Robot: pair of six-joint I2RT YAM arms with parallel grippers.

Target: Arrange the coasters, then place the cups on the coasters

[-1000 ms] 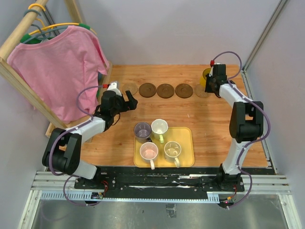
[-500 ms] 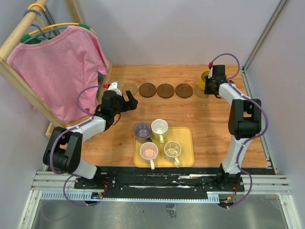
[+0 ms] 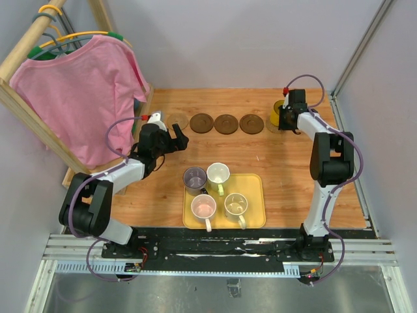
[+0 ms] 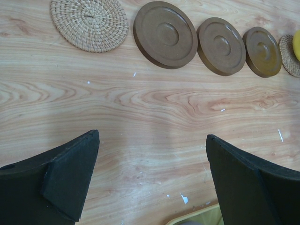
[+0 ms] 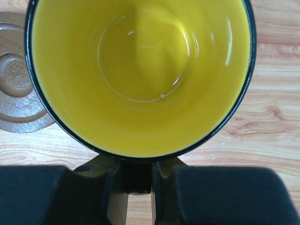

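The arranging looks finished to us: the five coasters [image 3: 227, 123] lie in one row along the far edge of the worktop. There are three dark wooden ones in the middle and a woven one at each end, all apart from one another.

We judge the cup stage to be only at its first item. Our right gripper [image 5: 137, 178] is closed narrowly on the handle of the yellow cup [image 5: 140, 70], which sits upright over the woven coaster at the right end [image 3: 275, 127]. We cannot tell whether its base is resting on that coaster or hanging just above it.

The other four coasters are bare. Four cups are on the yellow tray [image 3: 257, 215] near the front edge: a grey-purple cup [image 3: 194, 177], a white-greenish cup [image 3: 218, 174], a pink cup [image 3: 204, 207] and a cream cup [image 3: 236, 205].

Our left gripper [image 4: 152, 140] is spread wide and holds nothing. It hangs over bare wood between the left end of the row and the tray.

So one cup is nearly placed and four are left.
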